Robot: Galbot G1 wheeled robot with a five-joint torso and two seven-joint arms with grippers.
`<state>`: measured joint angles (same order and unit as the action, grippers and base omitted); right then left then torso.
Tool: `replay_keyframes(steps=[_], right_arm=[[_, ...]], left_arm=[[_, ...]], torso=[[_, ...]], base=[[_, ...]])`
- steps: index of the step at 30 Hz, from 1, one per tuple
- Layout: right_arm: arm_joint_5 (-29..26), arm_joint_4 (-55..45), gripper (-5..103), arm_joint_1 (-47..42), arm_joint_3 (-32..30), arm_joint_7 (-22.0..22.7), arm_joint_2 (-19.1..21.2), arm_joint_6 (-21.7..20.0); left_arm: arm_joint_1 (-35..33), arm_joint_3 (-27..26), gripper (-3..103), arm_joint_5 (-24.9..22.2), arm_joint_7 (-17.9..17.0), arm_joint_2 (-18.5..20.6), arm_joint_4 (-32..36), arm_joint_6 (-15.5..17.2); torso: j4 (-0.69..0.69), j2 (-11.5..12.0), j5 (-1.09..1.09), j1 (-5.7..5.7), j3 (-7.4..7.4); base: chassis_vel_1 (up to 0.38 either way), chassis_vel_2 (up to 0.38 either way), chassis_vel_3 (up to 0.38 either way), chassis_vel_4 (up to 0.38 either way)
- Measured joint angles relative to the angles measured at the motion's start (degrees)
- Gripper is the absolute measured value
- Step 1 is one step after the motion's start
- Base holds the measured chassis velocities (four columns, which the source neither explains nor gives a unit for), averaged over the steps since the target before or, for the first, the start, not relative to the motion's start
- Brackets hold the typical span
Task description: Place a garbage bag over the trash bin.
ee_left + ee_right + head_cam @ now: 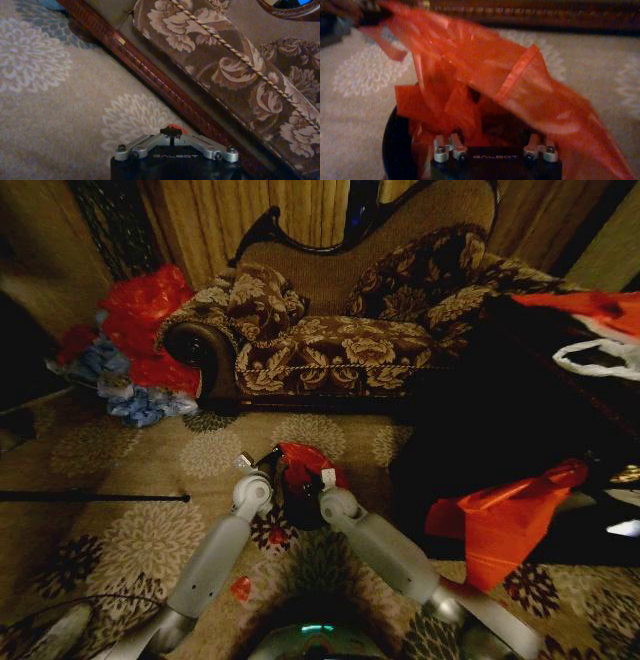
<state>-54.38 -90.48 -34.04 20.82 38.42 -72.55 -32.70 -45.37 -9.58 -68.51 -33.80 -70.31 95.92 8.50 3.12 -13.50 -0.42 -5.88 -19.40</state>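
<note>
The small black trash bin (297,502) stands on the patterned carpet between my two arms, in front of the sofa. The glossy red garbage bag (303,460) is bunched on and above its rim. My left gripper (262,468) is at the bin's left side; in the left wrist view it (171,132) is shut with a sliver of red plastic at its tips. My right gripper (326,478) is at the bin's right side. Seen from the right wrist, it (492,139) stands open inside the bag (485,78), its fingertips hidden by plastic, with the bin's rim (395,150) beside it.
A floral sofa (340,330) with a dark wood base rail (150,75) stands close behind the bin. A heap of red and blue bags (135,350) lies at its left end. A larger orange-red bag (510,520) hangs over dark furniture on the right. A black rod (95,497) lies on the carpet at left.
</note>
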Motion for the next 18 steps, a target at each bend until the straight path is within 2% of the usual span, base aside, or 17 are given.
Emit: replay_keyframes(steps=[1, 3, 4, 6, 7, 8, 14, 18], right_arm=[[0.0, 0.0, 68, 0.0, 0.0, 0.0, 0.0, 0.0], [-1.27, -3.97, 79, -0.38, 0.36, 1.47, 1.86, 0.36], [-1.27, -3.97, 79, -0.38, 0.36, 1.47, 1.86, 0.36], [-1.67, -7.42, 89, -0.74, 0.54, 2.02, 3.49, 0.44], [-1.67, -9.35, 89, -0.94, 0.57, 2.04, 4.57, 0.5], [-1.52, -11.52, 95, -1.07, 0.63, 2.0, 5.7, 0.58], [-0.51, -20.27, 100, -1.21, 0.58, 2.64, 9.45, 1.76], [0.78, -23.32, 100, -1.07, -0.67, 0.55, 12.48, 1.3]], left_arm=[[0.0, 0.0, 0, 0.0, 0.0, 0.0, 0.0, 0.0], [0.03, 0.19, 0, 0.15, 0.0, 0.02, -0.28, -0.02], [0.03, 0.19, 0, 0.15, 0.0, 0.02, -0.28, -0.02], [0.1, 0.36, 0, 0.19, 0.07, -0.01, -0.49, -0.02], [0.12, 0.46, 0, 0.21, 0.1, -0.02, -0.59, -0.02], [0.14, 0.58, 0, 0.24, 0.14, -0.07, -0.73, -0.02], [0.19, 0.84, 0, 0.39, 0.25, -0.12, -1.01, 0.0], [0.22, 0.93, 0, 0.4, 0.29, 0.01, -1.06, 0.05]], torso=[[0.0, 0.0, 0.0, 0.0, 0.0], [-0.01, 0.0, 0.0, 0.0, 0.0], [-0.01, 0.0, 0.0, 0.0, 0.0], [-0.02, 0.0, 0.01, 0.0, 0.0], [-0.01, 0.0, 0.01, 0.0, 0.0], [0.0, 0.0, 0.0, 0.0, 0.0], [-0.01, 0.0, 0.0, 0.0, 0.0], [0.0, 0.0, -0.01, 0.0, 0.0]], base=[[0.0, 0.0, 0.0, 0.0], [0.0, 0.0, 0.0, 0.0], [0.0, 0.0, 0.0, 0.0], [0.0, 0.0, 0.0, 0.0], [0.0, 0.0, 0.0, 0.0], [0.0, 0.0, 0.0, 0.0], [0.0, 0.0, 0.0, 0.0], [0.0, 0.0, 0.0, 0.0]])
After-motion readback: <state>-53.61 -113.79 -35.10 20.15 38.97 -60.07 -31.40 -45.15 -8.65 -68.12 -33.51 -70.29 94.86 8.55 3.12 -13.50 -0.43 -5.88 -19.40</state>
